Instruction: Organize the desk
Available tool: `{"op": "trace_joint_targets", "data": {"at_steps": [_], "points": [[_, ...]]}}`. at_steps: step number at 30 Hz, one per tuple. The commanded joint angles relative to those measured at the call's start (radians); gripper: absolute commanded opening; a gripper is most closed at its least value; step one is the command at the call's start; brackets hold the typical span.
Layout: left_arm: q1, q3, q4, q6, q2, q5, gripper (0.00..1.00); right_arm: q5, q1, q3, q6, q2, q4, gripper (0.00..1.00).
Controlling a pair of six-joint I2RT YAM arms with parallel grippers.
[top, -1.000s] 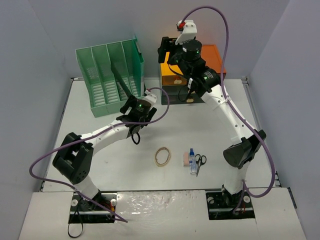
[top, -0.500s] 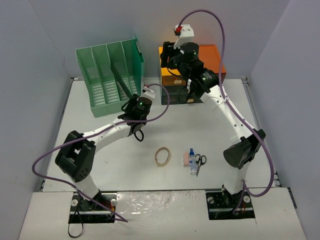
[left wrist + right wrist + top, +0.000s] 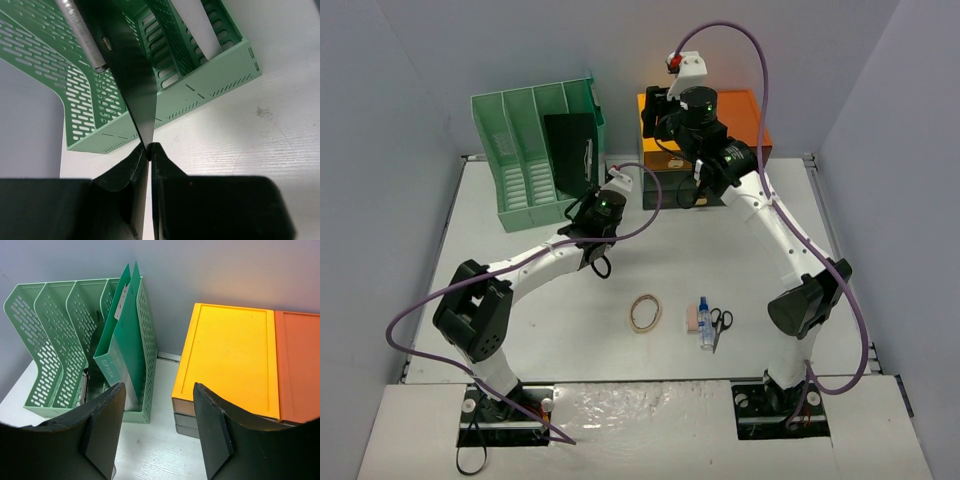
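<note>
Left pincer is clamped on the corner of a black clipboard at the far left of the desk. The clipboard stands in the green file rack, beside a green folder. Right pincer, half-spread and empty, hovers before the orange drawer cabinet.

1. L arm: stretched low from its base, forearm slanting fwd-right up to the wrist.
2. L gripper: jaws closed tight. Fingertips pinch the near edge of a thin black sheet, which rises just ahead of them.
3. R arm: elbow low near its base, long link rising fwd-left, wrist held high w/ cam on top.
4. R gripper: fingers spread well apart, tilted fwd & down.
</note>
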Motion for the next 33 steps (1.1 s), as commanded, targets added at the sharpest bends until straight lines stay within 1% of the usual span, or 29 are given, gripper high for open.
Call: {"op": "trace_joint_targets", "data": {"at_steps": [1, 9, 15, 20, 29, 33], "points": [[0.015, 0.102, 0.098, 0.035, -0.026, -0.062, 0.02, 0.013, 0.012, -0.001, -0.02, -0.08, 0.061, 0.53], [0.019, 0.151, 0.106, 0.045, -0.033, -0.077, 0.0, 0.023, 0.024, 0.0, -0.038, -0.082, 0.057, 0.53], [0.027, 0.172, 0.067, -0.027, -0.05, -0.084, 0.0, 0.029, 0.031, -0.004, -0.05, -0.088, 0.054, 0.53], [0.027, 0.138, 0.042, -0.111, -0.086, -0.089, 0.0, 0.036, 0.036, -0.013, -0.061, -0.099, 0.052, 0.53], [0.024, 0.153, -0.006, -0.167, -0.104, -0.094, 0.0, 0.041, 0.042, -0.026, -0.069, -0.114, 0.048, 0.53], [0.02, 0.147, -0.03, -0.221, -0.117, -0.096, 0.0, 0.046, 0.046, -0.03, -0.074, -0.12, 0.048, 0.53]]}}
